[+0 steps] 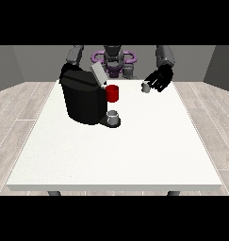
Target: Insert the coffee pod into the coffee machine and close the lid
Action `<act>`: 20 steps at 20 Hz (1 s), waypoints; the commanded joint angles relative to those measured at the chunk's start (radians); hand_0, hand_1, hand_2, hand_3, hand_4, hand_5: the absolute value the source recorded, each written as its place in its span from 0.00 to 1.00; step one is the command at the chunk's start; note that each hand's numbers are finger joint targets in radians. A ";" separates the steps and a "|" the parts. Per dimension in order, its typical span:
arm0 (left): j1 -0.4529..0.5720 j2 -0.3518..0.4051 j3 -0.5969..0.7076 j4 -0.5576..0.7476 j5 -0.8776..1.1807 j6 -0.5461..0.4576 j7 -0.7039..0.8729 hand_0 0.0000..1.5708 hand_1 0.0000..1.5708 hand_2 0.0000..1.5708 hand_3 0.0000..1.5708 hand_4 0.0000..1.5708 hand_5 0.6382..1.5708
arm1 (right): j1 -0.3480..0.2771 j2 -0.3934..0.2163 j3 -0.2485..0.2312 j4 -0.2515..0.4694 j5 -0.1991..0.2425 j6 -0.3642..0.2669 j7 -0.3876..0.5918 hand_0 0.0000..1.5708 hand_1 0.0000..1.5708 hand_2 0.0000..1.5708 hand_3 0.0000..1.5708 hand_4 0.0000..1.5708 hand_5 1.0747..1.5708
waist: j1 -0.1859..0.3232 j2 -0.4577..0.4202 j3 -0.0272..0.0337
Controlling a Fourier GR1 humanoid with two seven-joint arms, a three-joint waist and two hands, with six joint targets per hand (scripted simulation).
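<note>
Coffee pod [145,87] sits on counter [134,155], touching robot hand [159,79] at view's right; fingers spread, not yet clasping. Coffee machine [84,100] lid [98,73] raised, ready for loading.

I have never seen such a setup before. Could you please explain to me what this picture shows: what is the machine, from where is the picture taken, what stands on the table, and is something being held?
The camera stands across a white table and faces a humanoid robot, seen small at the top. On the table stands a black coffee machine with its grey lid raised. A red part sits at its front, and below it a small grey cup rests on the machine's base. At the view's right, a black hand reaches over the table, right next to a small grey coffee pod. Whether the fingers already hold the pod, I cannot tell. The other arm goes behind the machine, so its hand is hidden.
</note>
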 commanded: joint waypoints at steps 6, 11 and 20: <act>-0.110 -0.061 -0.004 -0.056 -0.017 -0.036 0.123 0.80 0.80 0.85 0.82 0.34 1.00 | 0.004 0.015 0.045 0.068 -0.031 -0.027 -0.101 0.00 0.00 0.00 0.00 0.31 1.00 | 0.001 -0.007 0.0003; -0.174 -0.003 0.057 -0.017 0.001 -0.037 0.135 0.79 0.79 0.82 0.79 0.33 1.00 | -0.025 -0.003 0.038 -0.029 -0.015 0.033 -0.031 0.00 0.00 0.00 0.00 0.31 1.00 | -0.092 0.016 -0.0003; -0.285 0.020 0.081 -0.006 -0.007 -0.041 0.181 0.82 0.82 0.85 0.81 0.33 1.00 | -0.084 -0.029 0.022 -0.060 -0.030 0.045 0.013 0.00 0.00 0.00 0.00 0.32 1.00 | -0.141 0.082 -0.0001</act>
